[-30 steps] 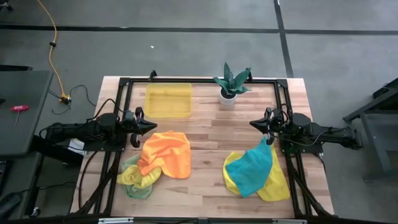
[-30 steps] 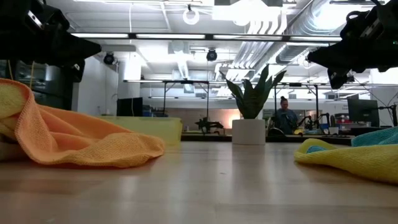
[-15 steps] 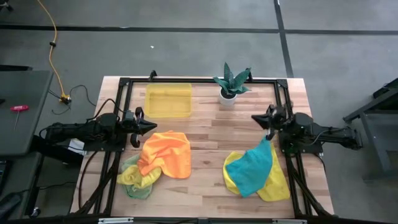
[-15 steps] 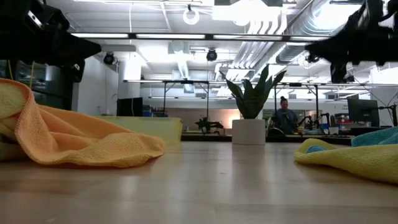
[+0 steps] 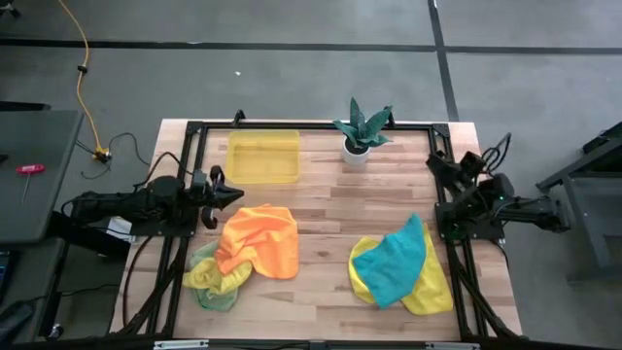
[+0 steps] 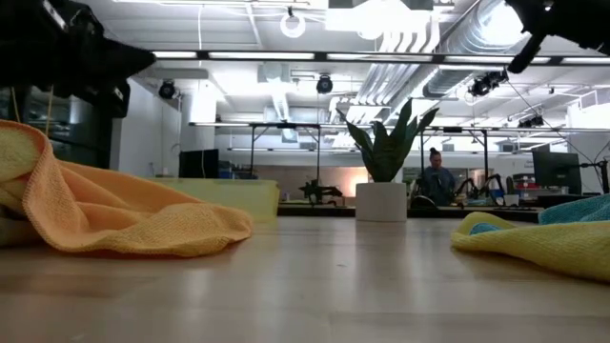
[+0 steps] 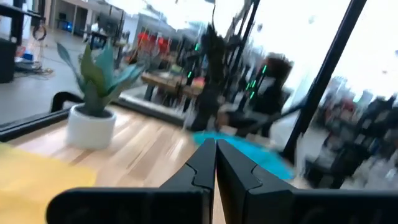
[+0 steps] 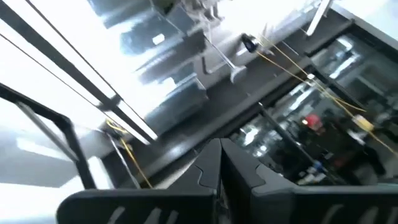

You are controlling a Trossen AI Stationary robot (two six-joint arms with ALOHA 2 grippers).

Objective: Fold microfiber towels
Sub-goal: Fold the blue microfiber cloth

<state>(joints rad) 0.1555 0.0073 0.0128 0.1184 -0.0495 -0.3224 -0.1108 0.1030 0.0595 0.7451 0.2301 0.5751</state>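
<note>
An orange towel (image 5: 258, 238) lies crumpled over a yellow and a light green towel (image 5: 209, 282) on the table's left half. On the right half, a teal towel (image 5: 397, 261) lies over a yellow one (image 5: 432, 287). My left gripper (image 5: 238, 195) hovers shut just beyond the orange towel's far edge, pointing level toward the table's right; its wrist view shows the shut fingertips (image 7: 216, 146). My right gripper (image 5: 432, 160) is shut and tipped upward near the right edge, above and beyond the teal towel; its wrist view (image 8: 220, 146) faces the ceiling. Neither touches a towel.
A translucent yellow bin (image 5: 263, 156) stands at the far left-centre, and a potted plant (image 5: 360, 134) stands beside it at the far centre. A black frame (image 5: 311, 125) borders the table. Bare wood (image 5: 321, 224) lies between the two towel piles.
My right gripper has risen, tipped upward and rolled, drawing back from above the teal towel's far corner toward the table's right edge; it stays shut. The towels lie as before.
</note>
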